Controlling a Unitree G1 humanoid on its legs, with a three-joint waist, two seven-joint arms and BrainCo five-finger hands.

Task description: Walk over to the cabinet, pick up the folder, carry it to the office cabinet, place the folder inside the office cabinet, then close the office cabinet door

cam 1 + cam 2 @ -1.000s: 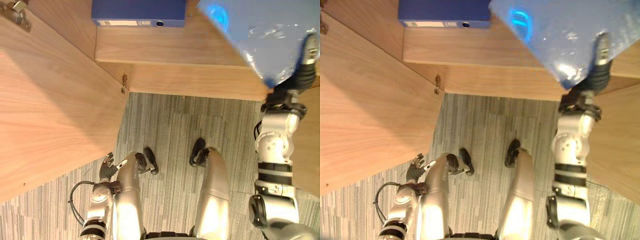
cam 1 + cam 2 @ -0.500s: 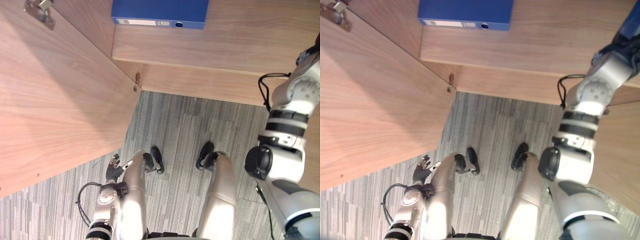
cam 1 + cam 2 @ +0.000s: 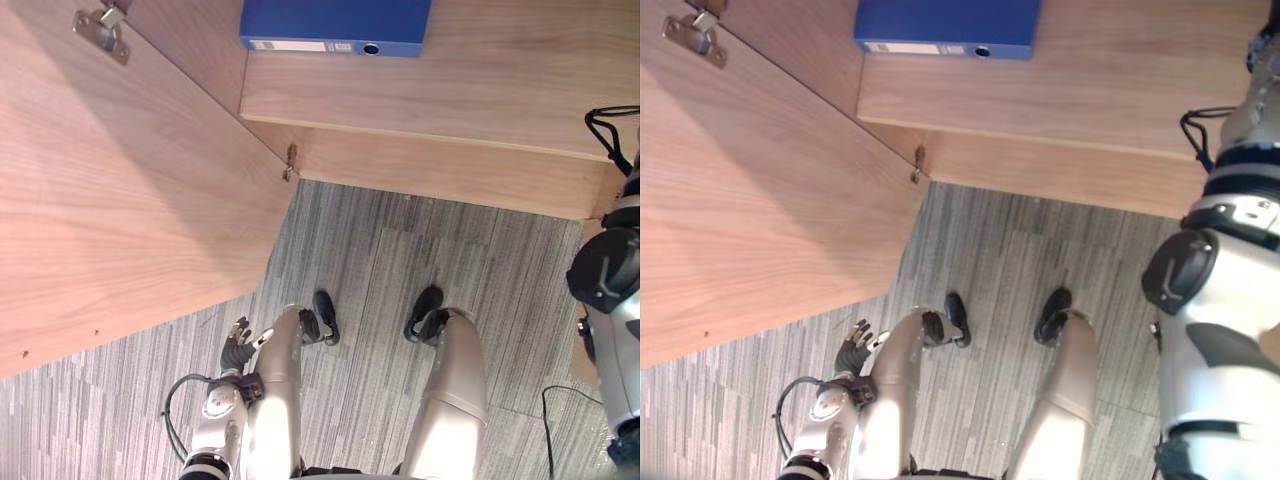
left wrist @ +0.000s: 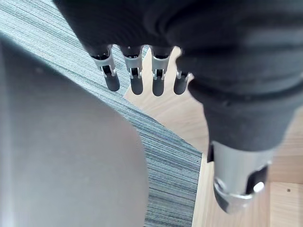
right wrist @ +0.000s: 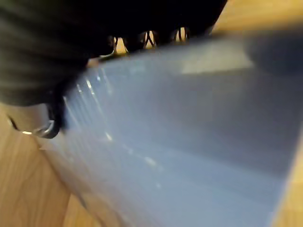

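The folder (image 5: 189, 132), pale blue and glossy, is held in the right hand (image 5: 57, 52). It is gripped between the fingers (image 5: 147, 40), which are seen along one edge of it, and the thumb (image 5: 45, 124), which is set against the side nearer the wrist. The broad face of the folder is spread out past the palm, and light wood is seen beyond it on both sides of that hand. Whether the folder touches any surface there cannot be told. The left hand (image 3: 238, 340) is hung low with nothing held. Its fingers (image 4: 112, 78) are kept straight and a little apart, pointed down at the grey striped floor (image 3: 400, 270), and a strip of wood is seen just past the fingertips. Above and ahead of the left hand the door (image 3: 120, 200) is stood wide open, with a metal hinge (image 3: 103, 30) fixed near its far corner. Further ahead of that hand, and well apart from it, a dark blue binder (image 3: 335, 25) is laid on the shelf (image 3: 450, 90), its labelled spine turned outward. The stretch of shelf beside the binder, on the right hand's side, is seen as bare wood.
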